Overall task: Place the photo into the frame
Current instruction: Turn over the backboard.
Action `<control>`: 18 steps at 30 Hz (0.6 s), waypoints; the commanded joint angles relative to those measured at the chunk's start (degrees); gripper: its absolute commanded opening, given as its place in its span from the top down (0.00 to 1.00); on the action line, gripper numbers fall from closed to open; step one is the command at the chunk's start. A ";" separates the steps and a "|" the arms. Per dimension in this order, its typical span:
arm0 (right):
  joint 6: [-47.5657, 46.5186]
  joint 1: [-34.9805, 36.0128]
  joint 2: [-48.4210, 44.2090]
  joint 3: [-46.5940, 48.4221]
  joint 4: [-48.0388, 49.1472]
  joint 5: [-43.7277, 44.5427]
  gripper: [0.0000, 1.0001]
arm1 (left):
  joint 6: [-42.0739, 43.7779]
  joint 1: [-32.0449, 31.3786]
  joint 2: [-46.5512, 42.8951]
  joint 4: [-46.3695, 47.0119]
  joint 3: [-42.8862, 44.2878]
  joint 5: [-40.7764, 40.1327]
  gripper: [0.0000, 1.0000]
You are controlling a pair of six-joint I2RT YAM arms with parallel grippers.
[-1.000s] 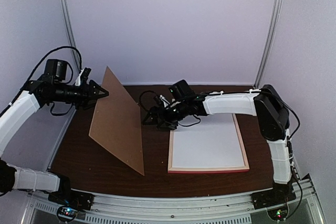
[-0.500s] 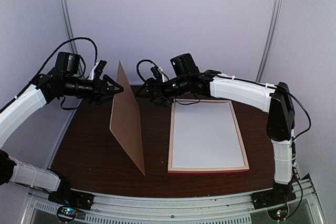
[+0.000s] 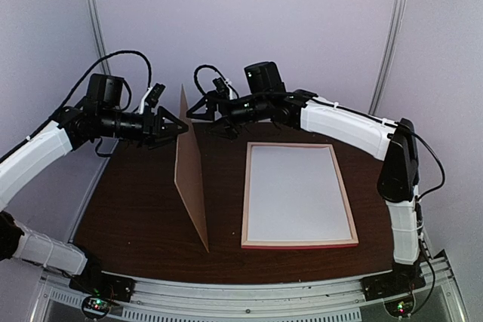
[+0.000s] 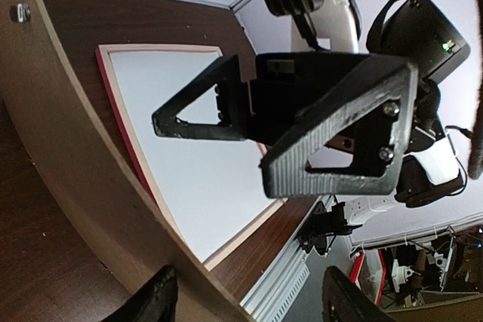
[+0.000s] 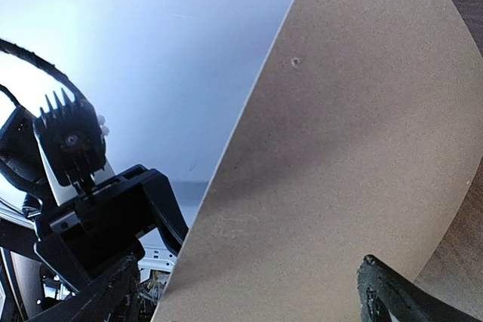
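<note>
The frame lies flat on the right half of the bench, its pink edge toward the arms, and a plain white sheet fills its opening. Just left of it a brown board stands almost upright on its edge, with the left end effector and the right end effector close on either side of its top, both spread wide and gripping nothing

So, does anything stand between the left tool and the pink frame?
Yes: the brown hardboard backing board stands on edge, nearly upright, between the left tool and the flat-lying pink rectangular frame.
</note>
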 commanded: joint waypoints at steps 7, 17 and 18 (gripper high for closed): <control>-2.48 -0.16 1.09 4.73 -7.00 1.25 0.02 | 3.46 -4.18 3.85 3.20 2.08 3.55 0.33; -13.26 -0.72 1.37 10.95 -22.51 5.76 0.05 | 6.00 -4.28 2.91 1.33 1.59 1.74 0.30; -14.08 -0.90 1.48 11.58 -23.93 6.18 0.06 | 6.00 -4.28 2.89 1.24 1.57 1.70 0.30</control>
